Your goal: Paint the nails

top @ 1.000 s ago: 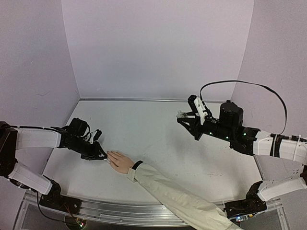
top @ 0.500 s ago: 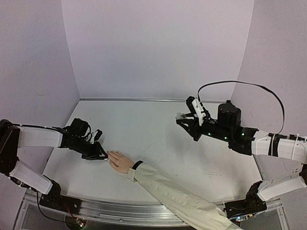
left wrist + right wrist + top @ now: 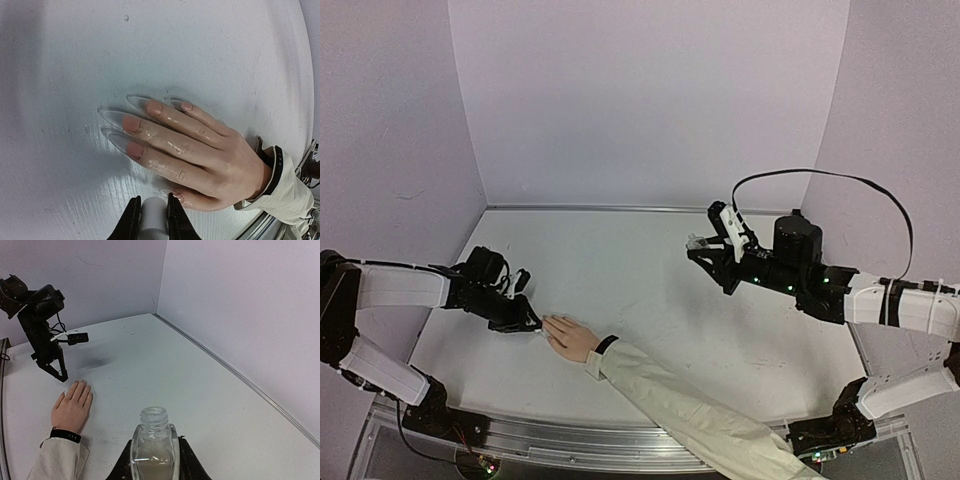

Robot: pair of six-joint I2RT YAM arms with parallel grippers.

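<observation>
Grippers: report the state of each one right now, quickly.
Left gripper: shut, fingers clamped on a white cylinder.
Right gripper: shut, holding an uncapped clear bottle upright.

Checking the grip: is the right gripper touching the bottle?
Touching. The right wrist view shows the right gripper clamping the bottle, jaws against both sides.

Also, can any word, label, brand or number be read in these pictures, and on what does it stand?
None can be read. The bottle shows no label, the wristband is plain black, and the white cylinder is blank.
</observation>
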